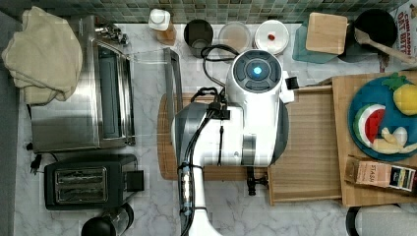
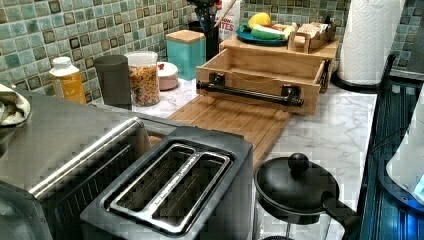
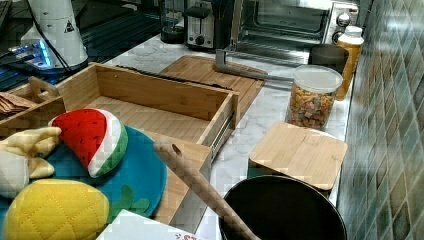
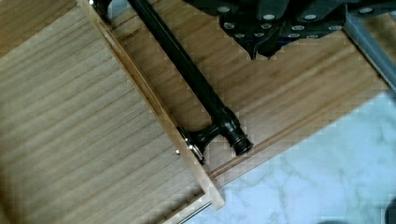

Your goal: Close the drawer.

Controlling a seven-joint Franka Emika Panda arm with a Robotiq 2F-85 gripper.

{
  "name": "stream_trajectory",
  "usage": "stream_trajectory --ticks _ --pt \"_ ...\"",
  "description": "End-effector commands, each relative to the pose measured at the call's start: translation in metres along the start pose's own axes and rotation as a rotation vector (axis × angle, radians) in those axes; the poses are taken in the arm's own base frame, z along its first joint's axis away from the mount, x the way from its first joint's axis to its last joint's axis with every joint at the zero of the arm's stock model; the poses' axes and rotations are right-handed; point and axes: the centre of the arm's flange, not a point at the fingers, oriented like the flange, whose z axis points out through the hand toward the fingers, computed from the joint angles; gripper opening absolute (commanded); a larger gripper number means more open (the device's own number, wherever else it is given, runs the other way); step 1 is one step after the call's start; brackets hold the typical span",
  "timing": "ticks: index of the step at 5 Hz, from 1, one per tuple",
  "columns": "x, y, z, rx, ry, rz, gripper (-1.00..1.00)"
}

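"STASH" on tea box (image 1: 381, 174)

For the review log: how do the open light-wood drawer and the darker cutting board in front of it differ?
The light-wood drawer is a walled tray with a black bar handle; the darker wooden cutting board is a flat slab with no handle. The drawer is pulled out of its wooden box above the counter; the board lies flat on the marble counter. The drawer has square corners, the board rounded ones. Both show lengthwise wood grain.
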Motion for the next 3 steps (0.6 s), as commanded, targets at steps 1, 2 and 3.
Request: stream_trajectory --ticks 1,2,3 --pt "-0.062 -0.064 0.024 -0.041 0.038 -0.289 -1.00" --pt "-0.078 -0.062 0.048 -0.059 0.112 -0.384 -1.00" --pt "-0.075 -0.057 0.074 -0.069 0.099 -0.463 -1.00"
